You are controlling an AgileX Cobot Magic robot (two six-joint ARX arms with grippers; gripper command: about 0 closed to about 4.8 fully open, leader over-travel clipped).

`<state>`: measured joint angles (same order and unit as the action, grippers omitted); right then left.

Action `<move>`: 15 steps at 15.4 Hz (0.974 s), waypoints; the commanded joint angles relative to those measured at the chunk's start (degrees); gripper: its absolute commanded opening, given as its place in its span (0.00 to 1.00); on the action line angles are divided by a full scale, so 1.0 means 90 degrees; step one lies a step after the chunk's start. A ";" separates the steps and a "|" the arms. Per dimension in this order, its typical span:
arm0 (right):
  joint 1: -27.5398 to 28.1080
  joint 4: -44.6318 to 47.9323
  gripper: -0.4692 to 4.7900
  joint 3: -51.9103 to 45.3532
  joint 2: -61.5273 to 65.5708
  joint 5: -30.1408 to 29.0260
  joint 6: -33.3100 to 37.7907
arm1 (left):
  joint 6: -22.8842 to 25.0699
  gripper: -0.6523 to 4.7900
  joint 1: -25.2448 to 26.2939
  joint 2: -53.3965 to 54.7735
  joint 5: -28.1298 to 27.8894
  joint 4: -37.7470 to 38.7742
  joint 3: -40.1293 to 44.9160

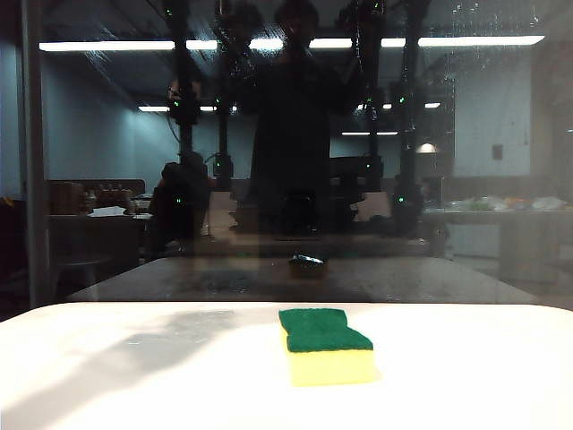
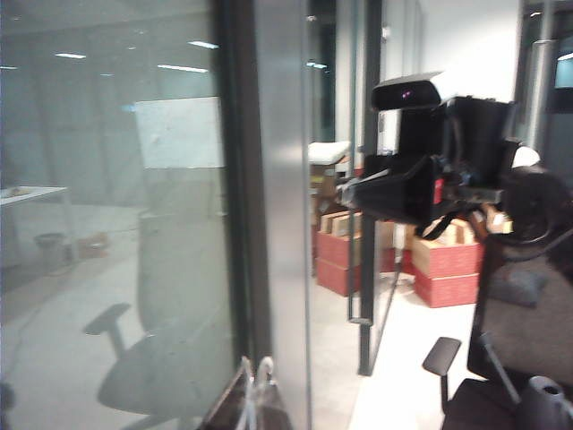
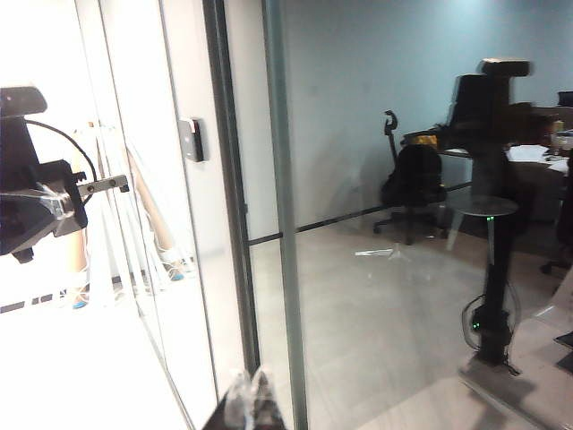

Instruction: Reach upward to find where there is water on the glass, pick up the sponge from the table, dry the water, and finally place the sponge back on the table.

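Nearest the exterior camera, the sponge (image 1: 324,346) lies flat on the white table (image 1: 107,376), green side up, yellow foam facing the lens, untouched; no brand or writing can be read on it. Behind the table stands the dark glass (image 1: 501,179), with water (image 1: 474,36) speckled at its upper right. Neither arm shows in that view. The left gripper (image 2: 255,381) appears closed, tips together, pointing at a grey frame bar (image 2: 282,179). The right gripper (image 3: 251,390) is closed and empty, before another glass partition.
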<state>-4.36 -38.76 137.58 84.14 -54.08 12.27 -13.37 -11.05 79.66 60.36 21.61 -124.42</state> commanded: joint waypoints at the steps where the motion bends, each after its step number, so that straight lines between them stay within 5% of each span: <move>1: 0.0002 0.0100 0.08 0.0032 -0.0029 -0.0022 0.0209 | -0.0233 0.11 0.0002 -0.0024 -0.0039 -0.0124 -0.0022; 6: 0.0002 0.0100 0.08 0.0032 -0.0029 0.0510 0.0214 | -0.0228 0.11 0.0002 -0.0024 -0.0804 -0.0124 -0.0022; 10: 0.0002 0.0095 0.08 0.0032 -0.0029 0.2011 0.0211 | -0.0041 0.11 0.0002 -0.0024 -0.2482 -0.0075 -0.0022; 13: 0.0002 0.0095 0.08 0.0032 -0.0029 0.3366 0.0199 | 0.0867 0.11 0.0002 -0.0027 -0.3786 0.0260 -0.0022; 15: 0.0002 0.0092 0.08 0.0032 -0.0044 0.4121 -0.0015 | 0.1297 0.11 0.0002 -0.0046 -0.5204 0.0690 -0.0024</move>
<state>-4.36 -38.68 137.58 84.14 -21.17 13.63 -4.38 -11.05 79.61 20.69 26.02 -124.42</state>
